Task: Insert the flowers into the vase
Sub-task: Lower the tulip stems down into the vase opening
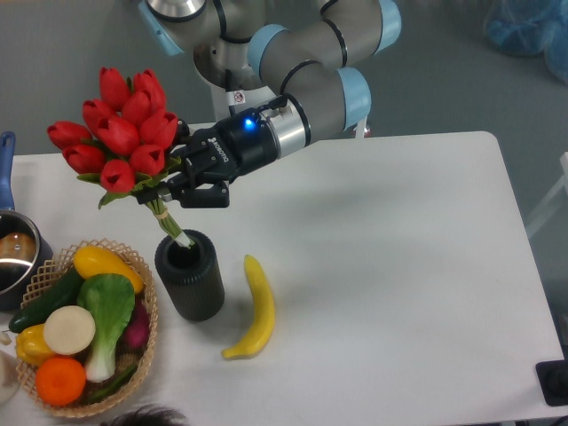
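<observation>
Your tool (174, 182) is clamped on the flowers (120, 131), gripping the bunch just below the red heads where the leaves gather. The bunch is tilted, heads leaning up toward the far left corner of the bench (373, 266), pale stems slanting down to the right. The stem tips sit at the mouth of the vase (189, 274); you cannot tell whether the lowest ends are inside the rim, or how deep they go. The vase stands upright on the left half of the bench, toward the near edge, its dark round opening visible. The heads are well clear of the rim. You have a banana (254, 307) lying just right of the vase, apart from it, curving toward the near edge. A woven basket (142, 306) of vegetables sits just left of the vase at the near left corner, very near the vase wall; contact cannot be judged. A pot (13, 248) with a blue handle shows at the left edge of the bench. A blue light shows on the arm's wrist (266, 138) behind the tool.
</observation>
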